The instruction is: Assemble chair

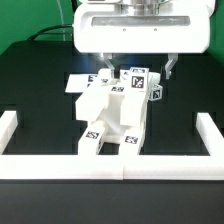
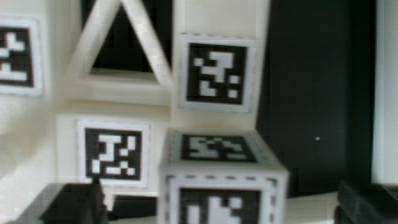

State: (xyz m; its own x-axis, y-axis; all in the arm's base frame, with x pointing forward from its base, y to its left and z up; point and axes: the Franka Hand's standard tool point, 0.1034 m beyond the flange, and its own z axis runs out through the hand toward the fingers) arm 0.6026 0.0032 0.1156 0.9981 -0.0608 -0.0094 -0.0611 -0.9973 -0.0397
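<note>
The white chair assembly [image 1: 112,115] stands mid-table, built of chunky blocks and bars with black-and-white tags. Its topmost tagged block [image 1: 138,76] sits right under the robot's hand. My gripper [image 1: 139,72] hangs over that block, and both fingers show in the exterior view. In the wrist view the tagged block [image 2: 222,190] lies between the two dark fingertips [image 2: 75,205], with a gap on each side. The gripper [image 2: 222,207] is open and holds nothing. More tagged chair faces [image 2: 217,72] fill the wrist view beyond it.
Long white border rails run along the front [image 1: 110,168], the exterior view's left [image 1: 8,135] and right [image 1: 212,135]. A flat white piece with tags [image 1: 78,83] lies behind the assembly on the black table [image 1: 40,100].
</note>
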